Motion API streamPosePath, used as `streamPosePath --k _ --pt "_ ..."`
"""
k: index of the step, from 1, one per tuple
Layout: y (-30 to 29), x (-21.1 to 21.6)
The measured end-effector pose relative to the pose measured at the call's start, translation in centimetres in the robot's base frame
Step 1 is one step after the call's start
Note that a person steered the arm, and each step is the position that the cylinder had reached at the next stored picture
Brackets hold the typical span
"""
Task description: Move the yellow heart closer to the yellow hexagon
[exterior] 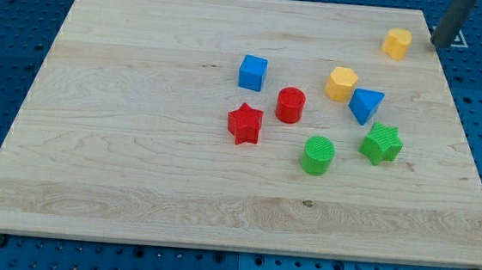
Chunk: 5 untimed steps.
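The yellow heart (396,43) lies near the board's top right corner. The yellow hexagon (341,83) lies lower and to the left of it, touching or nearly touching the blue triangle (365,104). My tip (442,45) is at the view's top right, just right of the yellow heart, with a small gap between them, over the board's right edge.
A blue cube (252,72), a red cylinder (290,104) and a red star (244,123) lie mid-board. A green cylinder (317,155) and a green star (381,143) lie below the hexagon. A marker tag (458,36) sits at the board's top right corner.
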State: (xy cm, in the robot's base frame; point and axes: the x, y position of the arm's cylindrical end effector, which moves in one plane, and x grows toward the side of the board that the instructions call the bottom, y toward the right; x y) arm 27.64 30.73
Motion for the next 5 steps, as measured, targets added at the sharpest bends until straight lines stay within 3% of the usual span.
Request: streamPosePath --k 3,4,5 --pt "-12.8 0.0" --pt "-13.8 0.0" --pt "-9.6 0.1"
